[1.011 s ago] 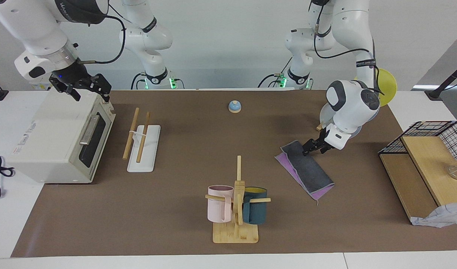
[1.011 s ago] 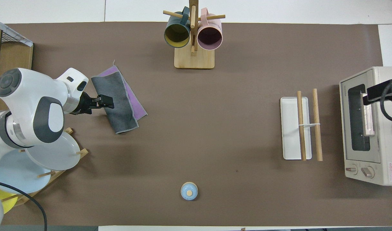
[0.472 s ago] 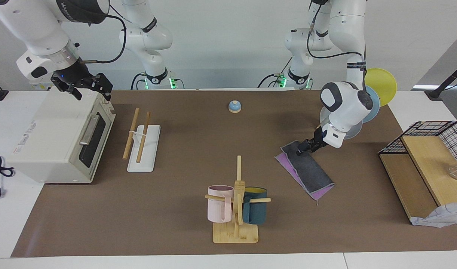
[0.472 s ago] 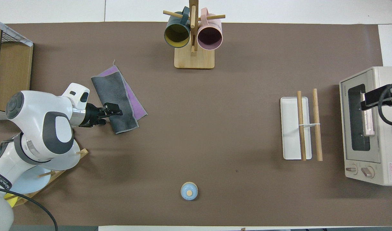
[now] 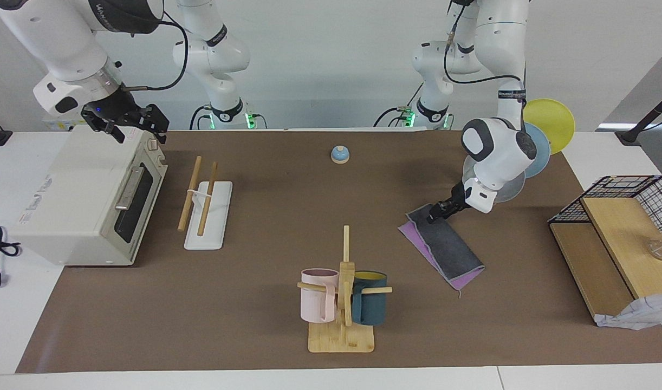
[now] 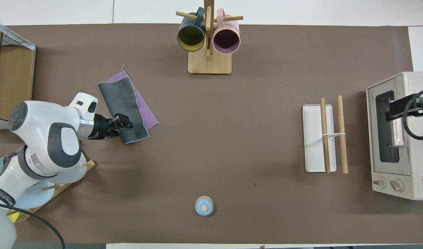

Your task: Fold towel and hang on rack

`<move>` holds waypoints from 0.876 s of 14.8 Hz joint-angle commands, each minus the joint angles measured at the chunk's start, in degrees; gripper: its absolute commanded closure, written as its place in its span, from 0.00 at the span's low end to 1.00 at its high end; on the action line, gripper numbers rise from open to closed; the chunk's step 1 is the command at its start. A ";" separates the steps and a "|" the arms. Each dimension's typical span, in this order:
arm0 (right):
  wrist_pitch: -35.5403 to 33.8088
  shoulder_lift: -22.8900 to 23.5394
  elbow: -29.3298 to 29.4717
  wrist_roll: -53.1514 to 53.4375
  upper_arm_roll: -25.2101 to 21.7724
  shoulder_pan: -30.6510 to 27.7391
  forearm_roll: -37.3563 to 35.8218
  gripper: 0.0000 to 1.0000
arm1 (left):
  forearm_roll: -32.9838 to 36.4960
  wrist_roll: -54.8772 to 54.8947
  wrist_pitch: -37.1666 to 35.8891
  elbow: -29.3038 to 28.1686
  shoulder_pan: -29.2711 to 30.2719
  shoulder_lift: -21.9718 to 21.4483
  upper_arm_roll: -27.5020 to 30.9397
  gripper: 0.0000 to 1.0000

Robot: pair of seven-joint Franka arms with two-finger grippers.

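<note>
Your left gripper (image 5: pixel 433 215) sits at the folded towel's (image 5: pixel 445 246) robot-side end; I cannot tell its finger state. Your right gripper (image 5: pixel 130 125) waits spread wide over the toaster oven (image 5: pixel 82 200).

Both arms are glossy white, built of rounded segments with dark grey round joint caps and black bands bearing white lettering. The left end effector (image 5: pixel 432 218) is black, below a white wrist block; at its 1 o'clock sits a bulbous white joint with a grey cap. The right end effector (image 5: pixel 131 123) is black, with a silver ring above it. Black cables loop along both arms. Green lights glow at the bases.
</note>
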 commanded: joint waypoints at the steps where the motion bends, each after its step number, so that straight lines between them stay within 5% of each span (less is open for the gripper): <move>1: 0.72 -1.45 -1.93 -1.77 0.19 -0.45 0.63 0.00 | -1.50 0.22 0.07 -3.16 -0.95 -2.25 0.33 0.38; 6: 0.55 -1.71 -2.28 -1.59 0.19 -0.53 0.72 0.00 | -1.50 0.13 0.07 -3.34 -0.86 -2.25 0.33 0.96; 13: 0.55 -1.71 -2.46 -1.33 0.10 -0.80 0.81 0.00 | -1.59 -1.09 -4.39 0.86 0.19 -1.82 0.50 1.00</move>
